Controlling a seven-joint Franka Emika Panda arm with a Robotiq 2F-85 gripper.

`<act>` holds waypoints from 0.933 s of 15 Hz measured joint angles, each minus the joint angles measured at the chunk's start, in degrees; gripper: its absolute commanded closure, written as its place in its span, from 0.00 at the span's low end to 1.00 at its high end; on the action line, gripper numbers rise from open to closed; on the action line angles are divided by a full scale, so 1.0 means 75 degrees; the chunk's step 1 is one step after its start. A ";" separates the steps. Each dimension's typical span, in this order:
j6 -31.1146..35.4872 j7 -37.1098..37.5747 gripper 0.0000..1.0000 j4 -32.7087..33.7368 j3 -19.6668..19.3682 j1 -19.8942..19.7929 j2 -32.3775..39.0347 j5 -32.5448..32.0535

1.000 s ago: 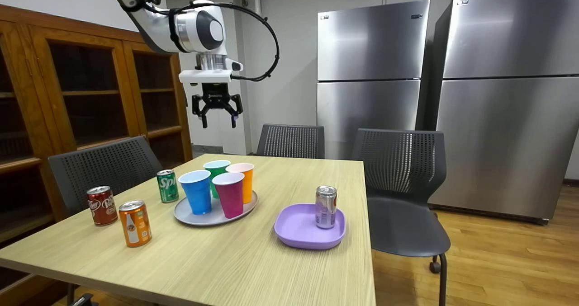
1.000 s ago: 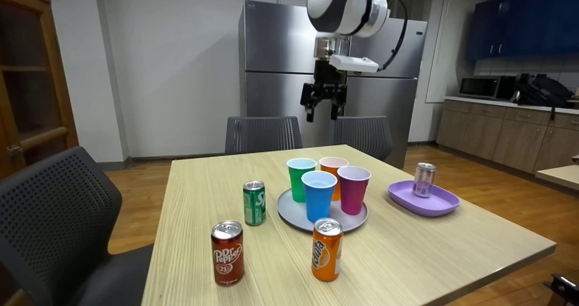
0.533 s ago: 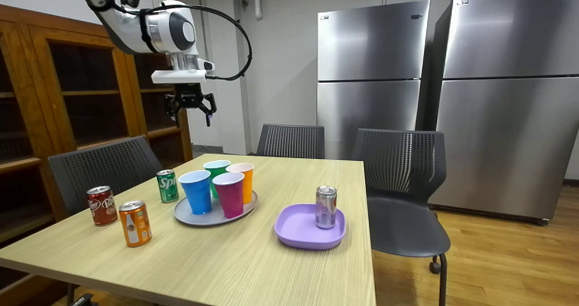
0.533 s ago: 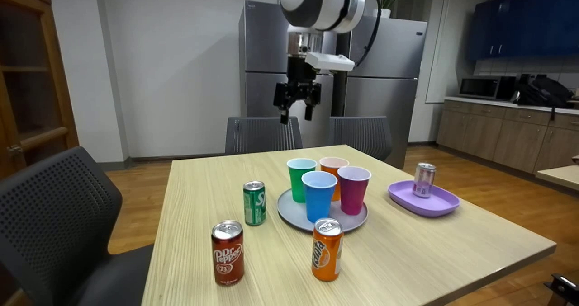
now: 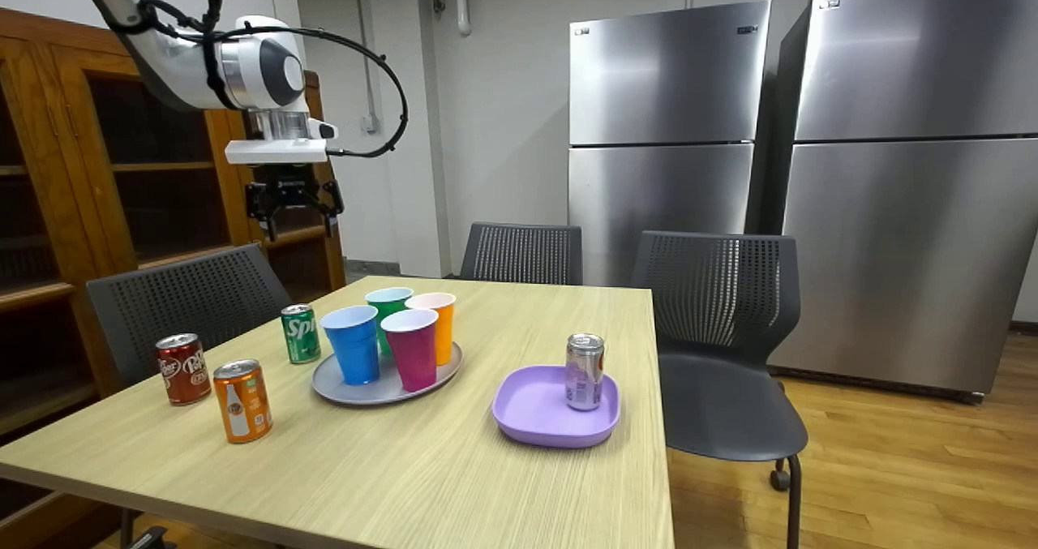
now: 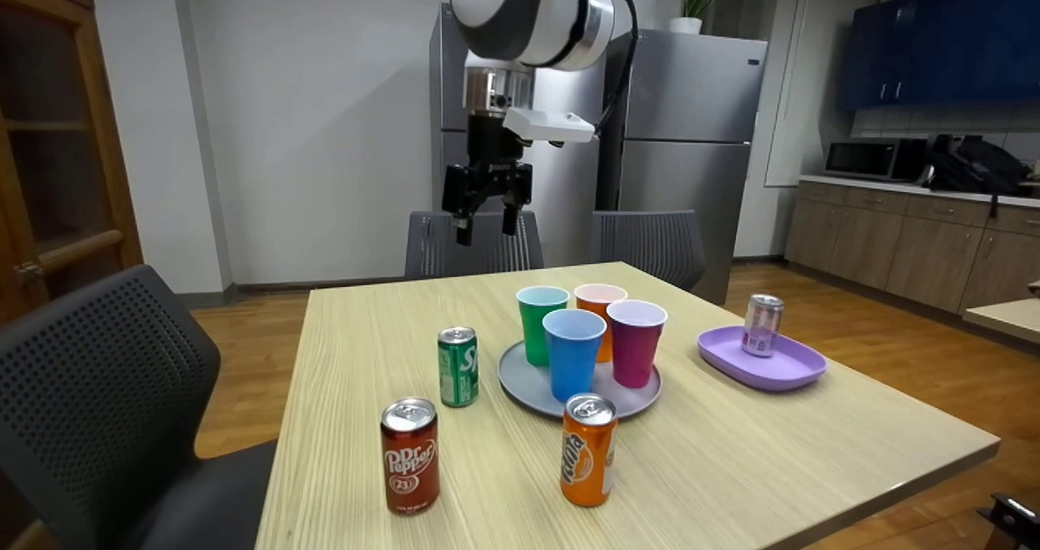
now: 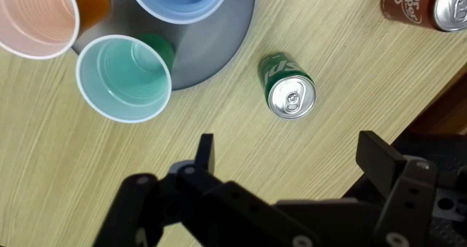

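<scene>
Surface (image 6: 691, 452) below; pincer (image 6: 487, 228) points down, spread wide. Green can (image 7: 288, 88) at its 12 o'clock, wrist view. Gray plate (image 6: 524, 387) holds four cups (image 6: 574, 359).

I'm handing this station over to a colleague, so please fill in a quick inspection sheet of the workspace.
Surface: light wood table; spills, nothing seen.
Job's things: Sprite can, upright on the table, apparently nearest the gripper, not touched.
Clutter: Dr Pepper can and Fanta can, upright on the table; silver can, standing on purple tray; blue cup, green cup, orange cup and magenta cup, upright on gray plate.
Gripper: jaws open, above the table, holding nothing.
Cables: black cable loops out from the arm, off the table.
Surroundings: dark chairs by the table; wooden cabinet and two steel refrigerators beyond it.
</scene>
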 measured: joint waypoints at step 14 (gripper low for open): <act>0.0301 0.0000 0.00 0.0979 0.0035 0.0360 0.1698 -0.0227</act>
